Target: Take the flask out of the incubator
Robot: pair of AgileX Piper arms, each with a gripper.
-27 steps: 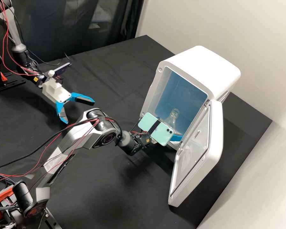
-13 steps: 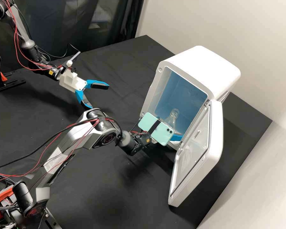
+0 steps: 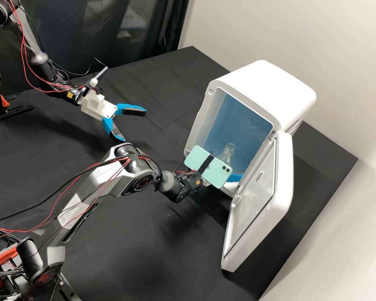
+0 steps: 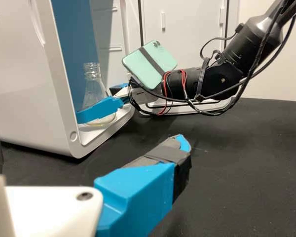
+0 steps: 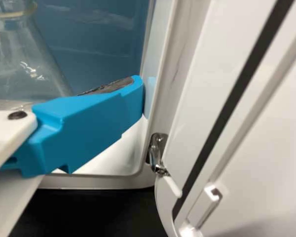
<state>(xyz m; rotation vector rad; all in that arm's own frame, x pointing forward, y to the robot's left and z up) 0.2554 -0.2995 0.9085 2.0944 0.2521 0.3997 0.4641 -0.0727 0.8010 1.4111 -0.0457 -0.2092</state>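
Black bench [image 3: 167,251] against a pale wall [image 3: 280,33], dark curtain [image 3: 92,29] toward 11 o'clock. At 3 o'clock on it, white incubator [image 3: 271,88], door [image 3: 275,196] hanging open toward 5 o'clock, blue lining [image 3: 238,121] bared. Upright on its floor just inside the opening, clear glass flask [image 3: 229,151]. Left gripper [image 3: 132,125] at 10 o'clock, well apart from the incubator, fingers [image 4: 153,177] spread wide, holding and touching nothing, raised above the bench, aimed toward the opening. Right gripper [image 4: 93,104] reached in through the opening at the flask's base; wide open, not clamped on it. Right arm [image 3: 113,179] stretched low from 7 o'clock, mint-green phone [image 3: 208,166] strapped to the wrist.
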